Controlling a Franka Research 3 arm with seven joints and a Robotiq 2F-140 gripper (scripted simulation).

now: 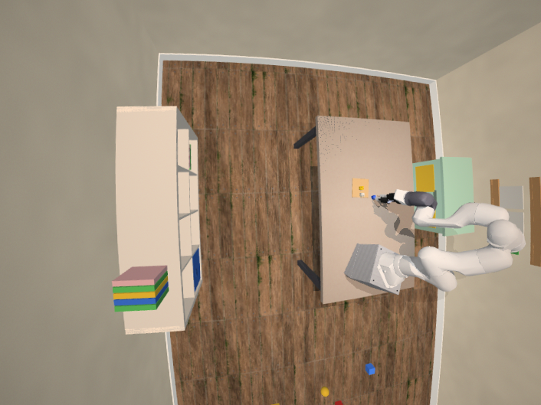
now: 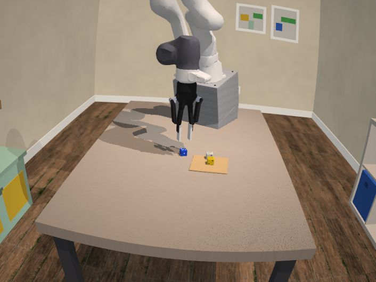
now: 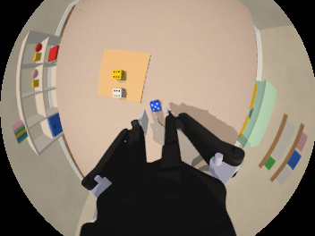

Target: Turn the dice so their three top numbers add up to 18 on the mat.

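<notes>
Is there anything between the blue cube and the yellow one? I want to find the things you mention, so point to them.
Straight between the blue die [image 1: 373,197] [image 2: 183,152] [image 3: 155,105] and the yellow die [image 1: 361,187] [image 2: 210,161] [image 3: 117,74], only tabletop and the mat's edge, as the wrist view shows.

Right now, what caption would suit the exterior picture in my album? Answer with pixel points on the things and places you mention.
Above the table, the tool [image 2: 184,139] hovers behind a blue die [image 2: 183,152], beside a mat [image 2: 201,168] holding yellow [image 2: 210,161] and white [image 2: 209,154] dice.

below the gripper [image 1: 378,199] [image 2: 184,134] [image 3: 154,112], 3 dice of smooth, plastic-looking finish and 1 matt, paper-like mat [image 1: 356,182] [image 2: 201,168] [image 3: 127,60] lie on a smooth, matt table [image 1: 342,242] [image 2: 163,200] [image 3: 201,42].
</notes>
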